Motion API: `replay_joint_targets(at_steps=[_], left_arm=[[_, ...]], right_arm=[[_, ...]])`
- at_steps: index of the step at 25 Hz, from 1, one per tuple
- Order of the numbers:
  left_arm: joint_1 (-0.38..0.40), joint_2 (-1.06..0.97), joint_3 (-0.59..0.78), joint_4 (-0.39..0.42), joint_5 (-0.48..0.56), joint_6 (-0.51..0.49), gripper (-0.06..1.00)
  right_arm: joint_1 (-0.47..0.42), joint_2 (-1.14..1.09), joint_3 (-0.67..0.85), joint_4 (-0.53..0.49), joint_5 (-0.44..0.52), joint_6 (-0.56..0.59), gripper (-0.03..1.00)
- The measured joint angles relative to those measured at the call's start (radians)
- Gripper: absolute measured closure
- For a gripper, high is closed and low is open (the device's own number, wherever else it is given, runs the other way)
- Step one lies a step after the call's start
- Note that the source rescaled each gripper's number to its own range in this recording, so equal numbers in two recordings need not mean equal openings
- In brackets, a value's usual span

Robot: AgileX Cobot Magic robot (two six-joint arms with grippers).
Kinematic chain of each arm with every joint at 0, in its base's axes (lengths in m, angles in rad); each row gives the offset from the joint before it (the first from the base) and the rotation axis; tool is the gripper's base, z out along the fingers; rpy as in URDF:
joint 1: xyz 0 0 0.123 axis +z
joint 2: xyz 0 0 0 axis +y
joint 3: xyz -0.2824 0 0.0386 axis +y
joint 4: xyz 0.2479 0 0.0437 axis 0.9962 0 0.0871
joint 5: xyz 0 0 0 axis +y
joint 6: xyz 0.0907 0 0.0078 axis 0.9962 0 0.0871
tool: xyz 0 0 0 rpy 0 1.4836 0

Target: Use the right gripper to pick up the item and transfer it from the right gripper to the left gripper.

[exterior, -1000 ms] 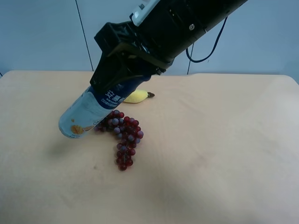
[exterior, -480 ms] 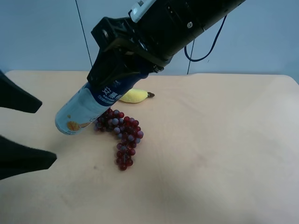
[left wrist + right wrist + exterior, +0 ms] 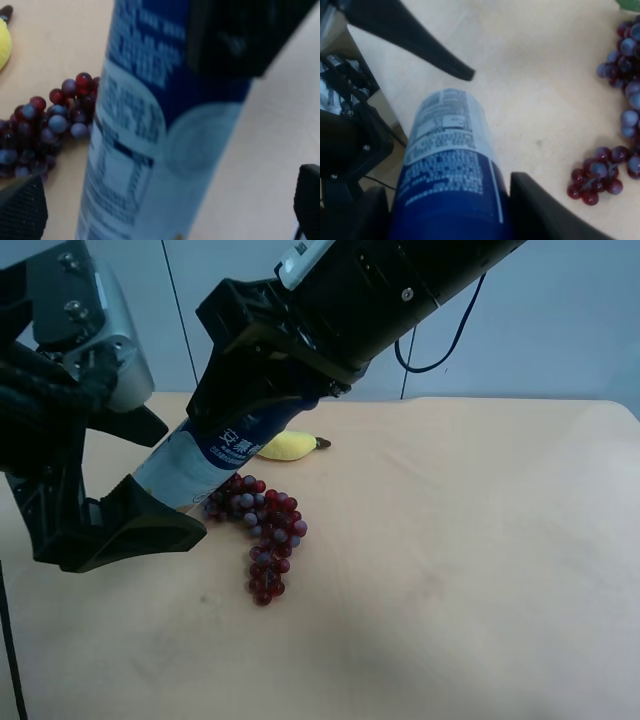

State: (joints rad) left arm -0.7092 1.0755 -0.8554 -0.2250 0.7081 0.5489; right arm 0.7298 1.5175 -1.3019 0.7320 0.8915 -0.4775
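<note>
My right pincer (image 3: 255, 410) grips the bottle (image 3: 180, 465); its blue label (image 3: 232, 445) carries the white Chinese characters 安慕希; my left pincer (image 3: 185, 480) straddles it, wide.

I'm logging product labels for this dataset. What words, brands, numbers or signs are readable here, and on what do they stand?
Only 安慕希 reads clearly enough to quote.
Exterior high view: white Chinese characters on the blue band of the blue-and-white plastic bottle, reading 安慕希.
Right wrist view: blocks of fine print on the same bottle, blurred.
Left wrist view: print on the same bottle, blurred.
</note>
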Motion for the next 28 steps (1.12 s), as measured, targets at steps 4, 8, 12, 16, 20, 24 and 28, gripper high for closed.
replay_joint_targets(at_steps=[4, 8, 12, 16, 20, 24, 28], left_arm=[[-0.001, 0.019, -0.001, -0.004, -0.005, 0.027, -0.06], [-0.038, 0.021, -0.001, -0.004, -0.016, 0.062, -0.06], [-0.065, 0.021, -0.001, -0.005, -0.040, 0.082, -0.06], [-0.065, 0.021, -0.002, -0.004, -0.061, 0.093, -0.06], [-0.065, 0.021, -0.002, -0.004, -0.066, 0.116, -0.03], [-0.065, 0.021, -0.002, -0.005, -0.066, 0.120, 0.09], [-0.065, 0.021, -0.002, -0.013, -0.066, 0.123, 0.23]], right_arm=[[0.000, 0.000, 0.000, 0.005, 0.000, -0.011, 0.97], [0.000, 0.000, 0.000, 0.049, 0.000, -0.044, 0.97], [0.000, 0.000, 0.000, 0.064, 0.000, -0.061, 0.97], [0.000, 0.000, 0.000, 0.064, 0.015, -0.078, 0.97], [0.000, 0.000, 0.000, 0.064, 0.054, -0.130, 0.97], [0.000, 0.000, 0.000, 0.064, 0.068, -0.177, 0.97], [0.000, 0.000, 0.000, 0.064, 0.070, -0.220, 0.97]])
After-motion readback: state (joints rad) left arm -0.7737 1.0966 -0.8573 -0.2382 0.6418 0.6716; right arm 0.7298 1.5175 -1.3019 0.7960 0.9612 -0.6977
